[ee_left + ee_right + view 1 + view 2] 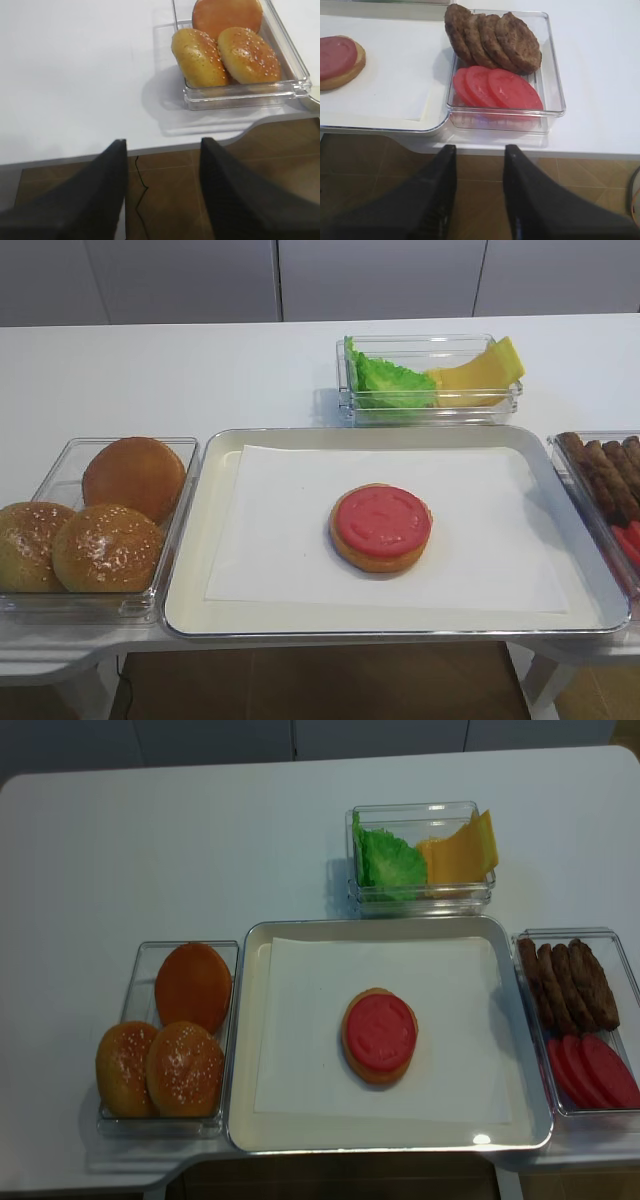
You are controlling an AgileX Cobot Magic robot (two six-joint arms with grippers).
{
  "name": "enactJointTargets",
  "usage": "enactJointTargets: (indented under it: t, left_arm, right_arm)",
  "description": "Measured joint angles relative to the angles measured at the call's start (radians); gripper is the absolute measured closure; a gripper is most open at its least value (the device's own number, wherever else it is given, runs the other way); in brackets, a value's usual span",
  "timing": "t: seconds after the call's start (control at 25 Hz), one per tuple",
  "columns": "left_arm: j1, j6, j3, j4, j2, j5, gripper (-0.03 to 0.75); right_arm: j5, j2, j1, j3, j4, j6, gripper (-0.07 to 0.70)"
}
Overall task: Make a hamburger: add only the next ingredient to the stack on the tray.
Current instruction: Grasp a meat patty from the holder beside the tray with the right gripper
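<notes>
The stack (pixel 380 527) is a flat bun base topped with a smooth red disc, lying near the middle of the paper-lined silver tray (pixel 195 580). It also shows in the second overhead view as the stack (pixel 379 1034) and at the left edge of the right wrist view as the stack (pixel 337 60). Several dark-brown meat patties (pixel 520 42) lean in a row in a clear tub (pixel 555 85) right of the tray. My right gripper (pixel 479 150) is open and empty, below the table's front edge, in front of that tub. My left gripper (pixel 163 145) is open and empty too, off the table's front edge.
Three red tomato slices (pixel 497 87) share the patty tub. A clear tub (pixel 295 75) left of the tray holds three golden buns (pixel 200 57). Behind the tray stands a tub with lettuce (pixel 392 380) and cheese slices (pixel 480 375). Brown floor lies under both grippers.
</notes>
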Motion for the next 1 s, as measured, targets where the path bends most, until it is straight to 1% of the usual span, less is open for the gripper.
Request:
enactJointTargets:
  t: [1.0]
  left_arm:
    - [0.0, 0.0, 0.0, 0.0, 0.0, 0.0, 0.367]
  right_arm:
    - [0.0, 0.0, 0.0, 0.0, 0.0, 0.0, 0.401]
